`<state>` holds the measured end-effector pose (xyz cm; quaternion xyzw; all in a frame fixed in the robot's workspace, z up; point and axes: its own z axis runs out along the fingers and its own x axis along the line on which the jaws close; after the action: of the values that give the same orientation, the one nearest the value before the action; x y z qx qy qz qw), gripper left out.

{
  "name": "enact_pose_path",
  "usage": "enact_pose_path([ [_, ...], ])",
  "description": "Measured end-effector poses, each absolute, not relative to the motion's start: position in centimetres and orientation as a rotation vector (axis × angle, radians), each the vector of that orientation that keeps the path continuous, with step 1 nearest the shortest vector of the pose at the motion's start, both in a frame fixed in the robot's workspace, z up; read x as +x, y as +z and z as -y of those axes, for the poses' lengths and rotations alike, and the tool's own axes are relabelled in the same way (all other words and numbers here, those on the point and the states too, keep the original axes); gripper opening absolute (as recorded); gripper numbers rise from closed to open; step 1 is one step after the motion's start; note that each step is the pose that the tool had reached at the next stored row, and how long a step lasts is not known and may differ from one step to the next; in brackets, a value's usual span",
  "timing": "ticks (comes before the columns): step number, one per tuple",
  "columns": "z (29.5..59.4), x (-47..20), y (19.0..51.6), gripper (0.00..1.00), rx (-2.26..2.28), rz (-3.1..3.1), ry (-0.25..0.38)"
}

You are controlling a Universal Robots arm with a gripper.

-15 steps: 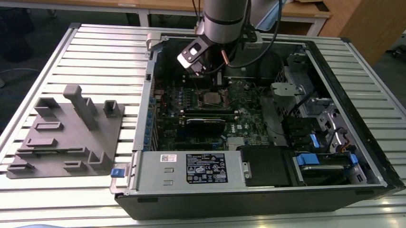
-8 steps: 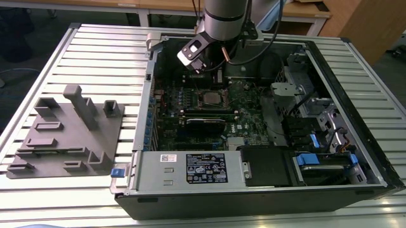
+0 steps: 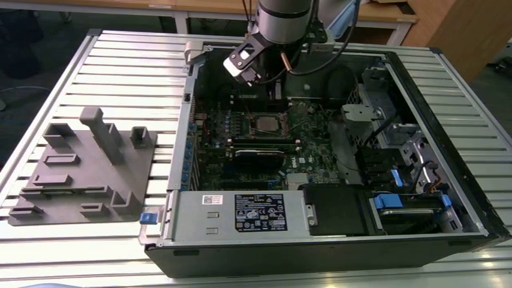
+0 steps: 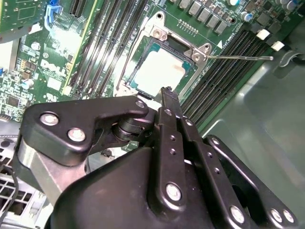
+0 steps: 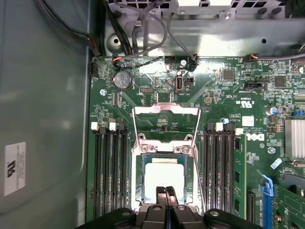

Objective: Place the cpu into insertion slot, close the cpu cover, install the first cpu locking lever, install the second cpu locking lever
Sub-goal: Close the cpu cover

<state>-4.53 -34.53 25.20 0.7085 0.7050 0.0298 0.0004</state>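
- Jaws pinched together, just a sliver of gap between the two black fingertips (image 5: 161, 192) in the first wrist view, nothing clamped between them
- Gripper (image 5: 166, 191) parked right over one edge of the cpu (image 5: 163, 174); can't tell whether the tips actually touch the metal top or just hover above it
- Cpu already lying flat inside the insertion slot (image 5: 138, 177), dull silver top square to the rim
- Cpu cover (image 5: 165, 110) not down on the chip: looks swung up off the socket side farthest from the gripper, with green motherboard (image 5: 238, 102) showing through its big window
- Second wrist view from behind the black linkage: fingers merged into one narrow tip above the chip, plus a thin lever rod (image 4: 238, 57) sticking out sideways from a socket corner across the memory slots (image 4: 224, 78), unlatched by the look of it
- Extras in the first wrist view: a coin battery (image 5: 122, 79) and a bunch of cables beyond the raised cover
- Wider scene in the exterior view: arm (image 3: 284, 21) poised above the far end of the open computer case (image 3: 448, 150), socket mid-board, grey fixture (image 3: 80, 168) on the slatted table (image 3: 120, 66) at the exterior view's left of the case
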Motion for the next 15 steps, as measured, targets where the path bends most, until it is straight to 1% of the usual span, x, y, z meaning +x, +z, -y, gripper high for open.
enact_pose_path([
  [8,34.5,-4.5,26.2,0.11,2.225,-2.214,0.093],
  [15,34.5,-4.5,26.4,0.11,2.225,-2.215,0.094],
])
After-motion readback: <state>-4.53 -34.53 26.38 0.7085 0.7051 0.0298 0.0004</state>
